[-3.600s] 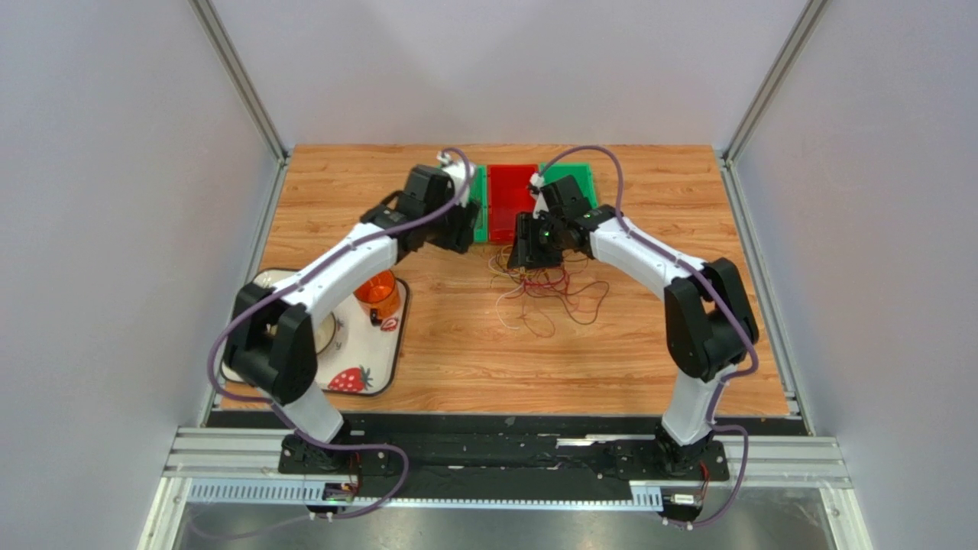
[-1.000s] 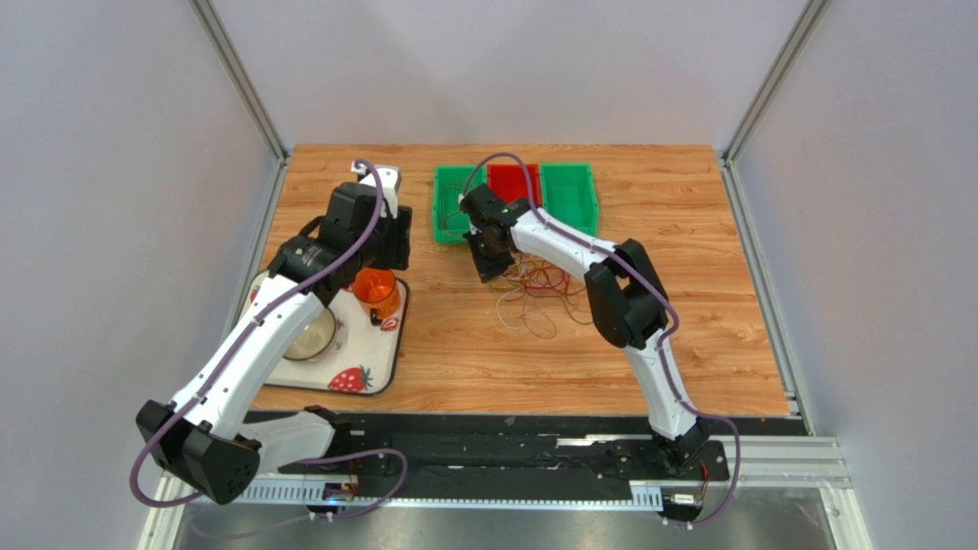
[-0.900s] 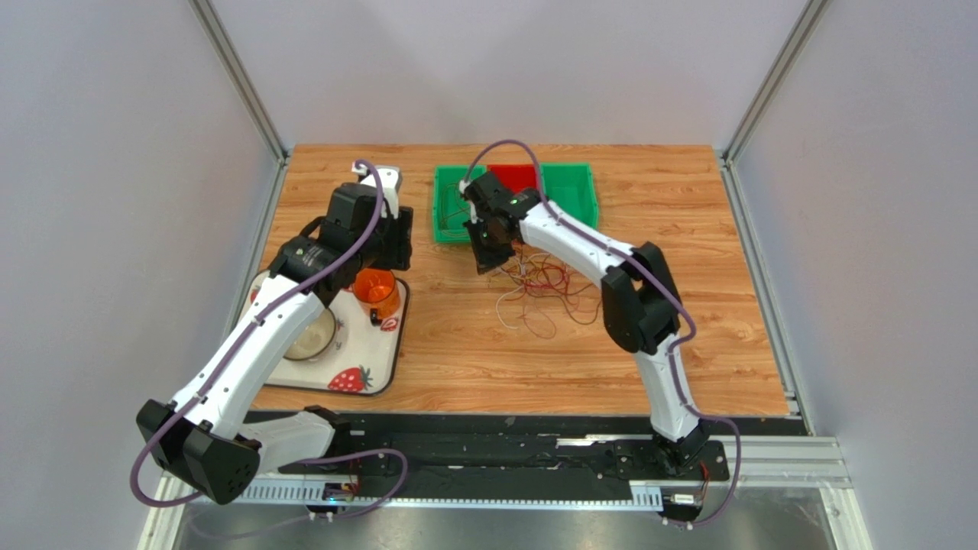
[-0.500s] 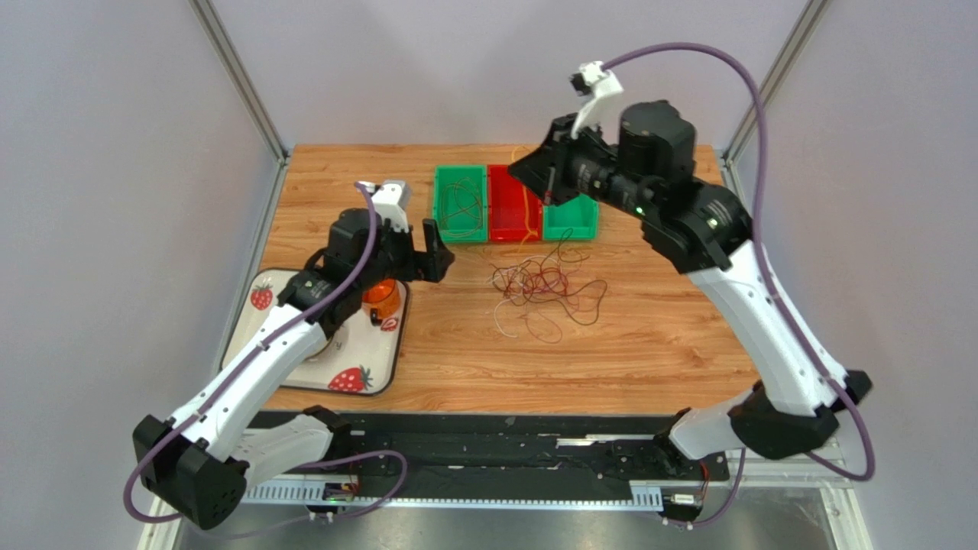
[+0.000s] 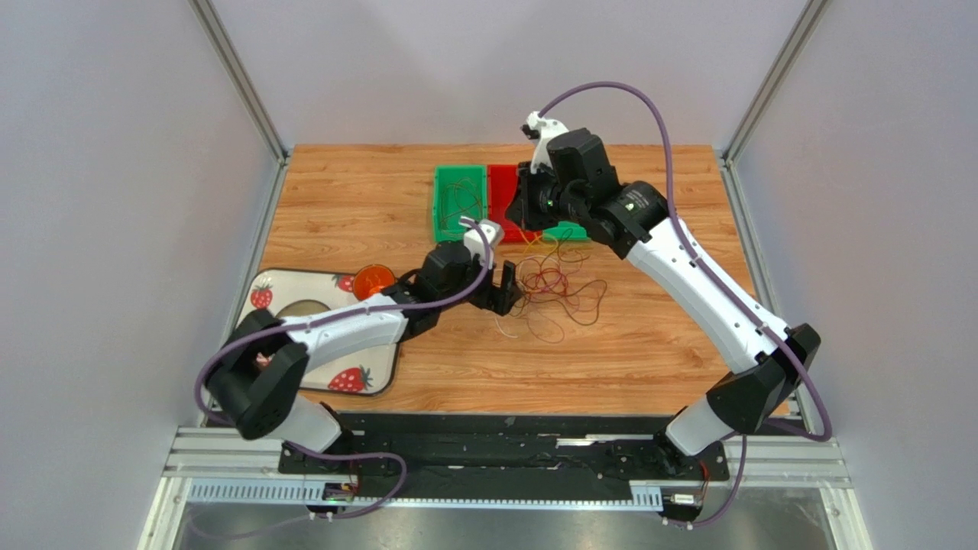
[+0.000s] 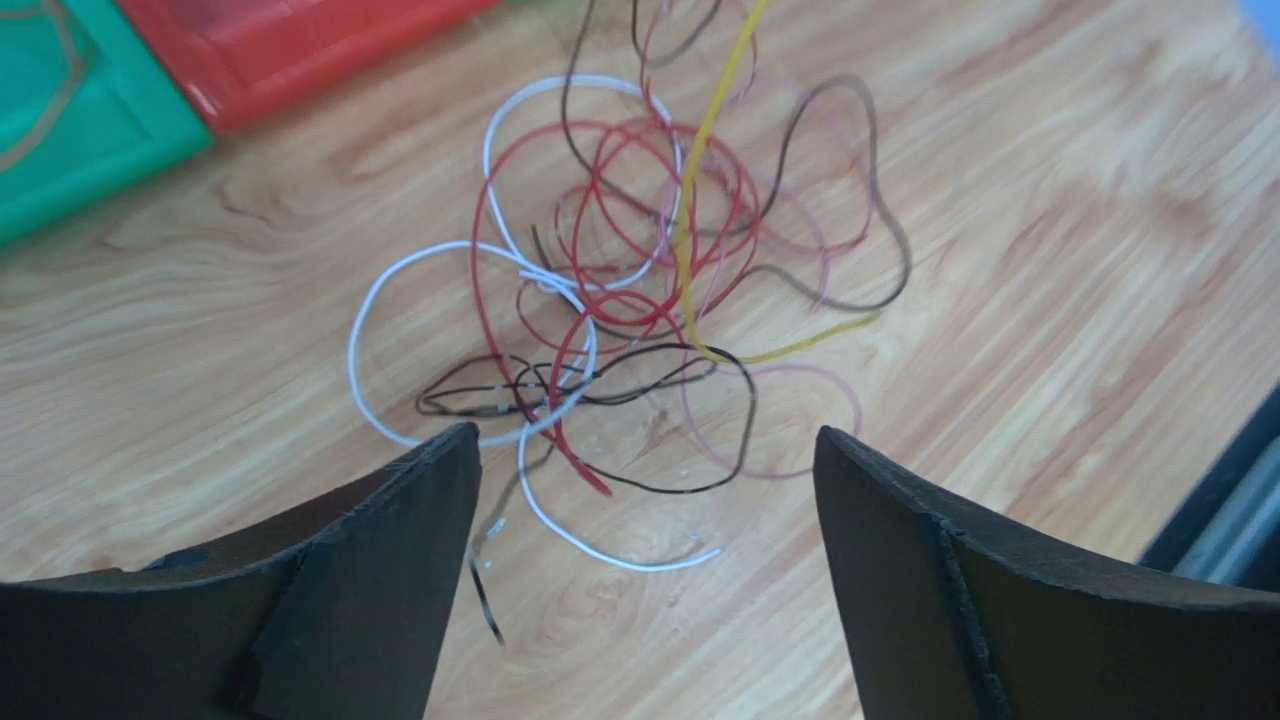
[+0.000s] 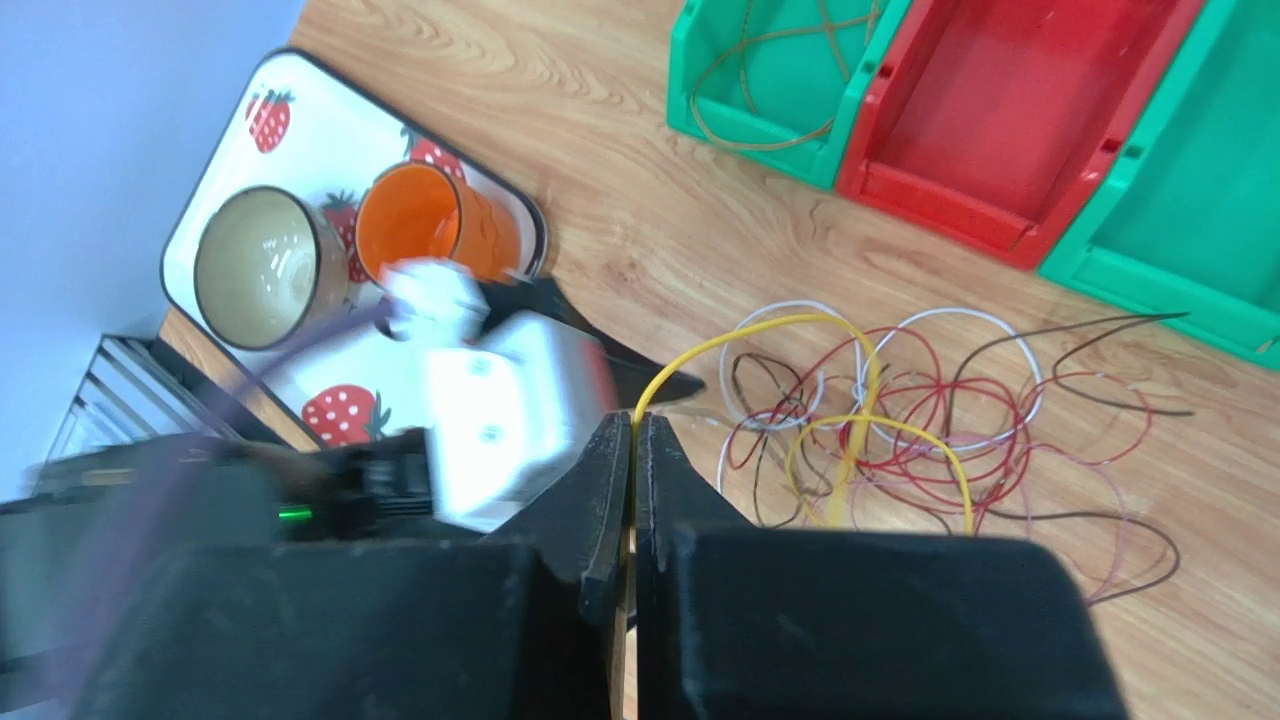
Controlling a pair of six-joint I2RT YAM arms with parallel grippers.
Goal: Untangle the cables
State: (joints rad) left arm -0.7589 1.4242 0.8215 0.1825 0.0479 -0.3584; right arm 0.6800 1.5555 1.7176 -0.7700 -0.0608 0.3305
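The cables (image 5: 559,287) lie as a loose tangle of red, white, brown and pinkish loops on the wooden table, in front of the bins. In the left wrist view the cables (image 6: 631,285) spread just beyond my left gripper (image 6: 642,443), which hovers open over their near edge with nothing between its fingers. My left gripper (image 5: 506,293) is at the tangle's left side. My right gripper (image 7: 631,432) is raised above the table, shut on a yellow cable (image 7: 759,324) that arcs down into the tangle (image 7: 962,413). My right gripper (image 5: 520,218) hangs over the bins' front edge.
Three bins stand in a row at the back: a green bin (image 5: 458,218) holding a brown cable (image 7: 781,68), a red bin (image 5: 502,187), and another green bin (image 7: 1202,195). A strawberry tray (image 5: 365,358) at the left carries an orange cup (image 5: 371,280) and a beige cup (image 7: 256,270).
My left arm has swung right from beside the tray to the tangle's left edge, its jaws wide. My right arm has come down and left from high above the bins, still shut.
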